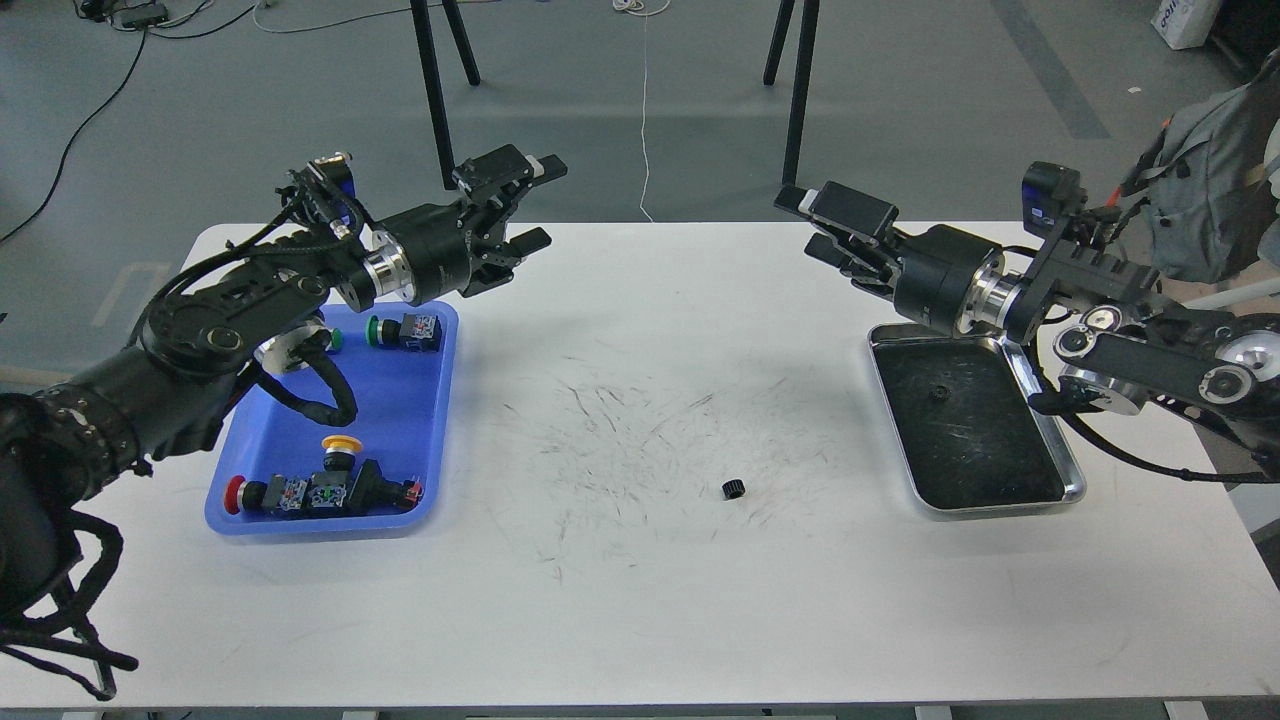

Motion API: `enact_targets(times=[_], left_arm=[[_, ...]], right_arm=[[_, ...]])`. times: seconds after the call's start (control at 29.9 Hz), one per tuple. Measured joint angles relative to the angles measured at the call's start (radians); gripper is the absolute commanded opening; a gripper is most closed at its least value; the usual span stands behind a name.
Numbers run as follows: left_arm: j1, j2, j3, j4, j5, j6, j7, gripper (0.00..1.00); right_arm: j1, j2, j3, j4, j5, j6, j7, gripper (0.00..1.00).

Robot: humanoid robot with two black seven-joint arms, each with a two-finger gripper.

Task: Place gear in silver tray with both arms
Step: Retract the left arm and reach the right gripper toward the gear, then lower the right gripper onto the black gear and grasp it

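A small black gear (733, 489) lies alone on the scratched white table (640, 600), a little right of centre. At the right stands the silver tray (1068, 462), and a small dark piece (938, 394) rests on its dark floor. My left gripper (538, 202) hovers open and empty above the table's far edge, beyond the blue tray, far from the gear. My right gripper (808, 224) is open and empty too. It points left, just past the silver tray's far left corner and well above the gear.
A blue plastic tray (410, 400) at the left holds several push-button switches with red, yellow and green caps. Black stand legs (436, 95) rise from the floor behind the table. A grey backpack (1205, 190) sits at the far right.
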Motion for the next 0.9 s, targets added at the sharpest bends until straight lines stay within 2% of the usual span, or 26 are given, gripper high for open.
enact_targets(times=[0.33, 0.9], left_arm=[[0.026, -0.042, -0.036, 0.175, -0.158, -0.001, 0.0, 1.0], [0.086, -0.036, -0.039, 0.201, -0.212, -0.002, 0.0, 1.0]], right_arm=[[0.102, 0.053, -0.204, 0.019, -0.236, 0.033, 0.0, 0.94], [0.229, 0.186, -0.427, 0.013, -0.542, 0.083, 0.0, 0.9]])
